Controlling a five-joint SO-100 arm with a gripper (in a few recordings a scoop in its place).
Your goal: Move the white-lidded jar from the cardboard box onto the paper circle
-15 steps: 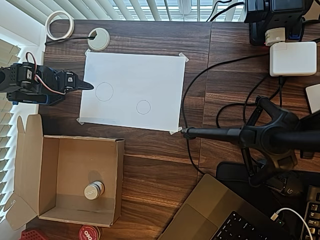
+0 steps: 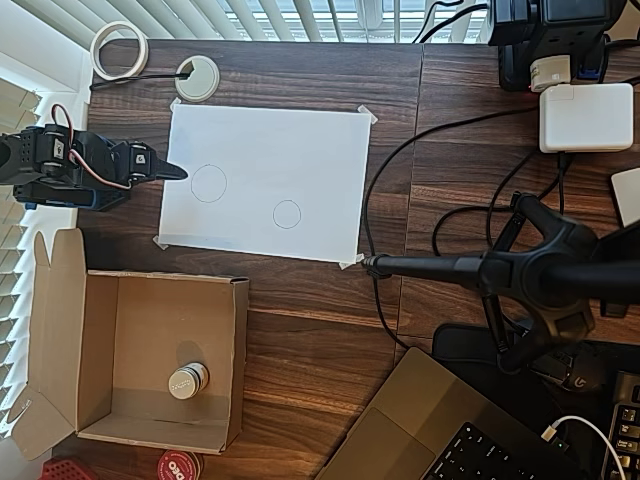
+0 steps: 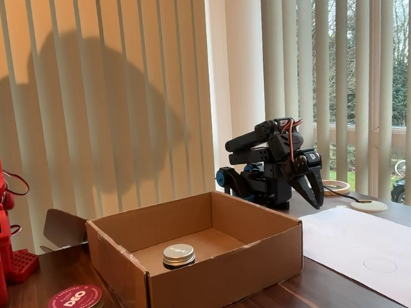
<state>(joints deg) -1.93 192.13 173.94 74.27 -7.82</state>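
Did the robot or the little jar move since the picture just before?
No, nothing visibly changed. The black robot arm's gripper rests folded at the left edge of the taped white paper sheet in the overhead view, fingers together and holding nothing. The small white-lidded jar sits inside the brown cardboard box, and the smaller pencil-drawn paper circle is bare.
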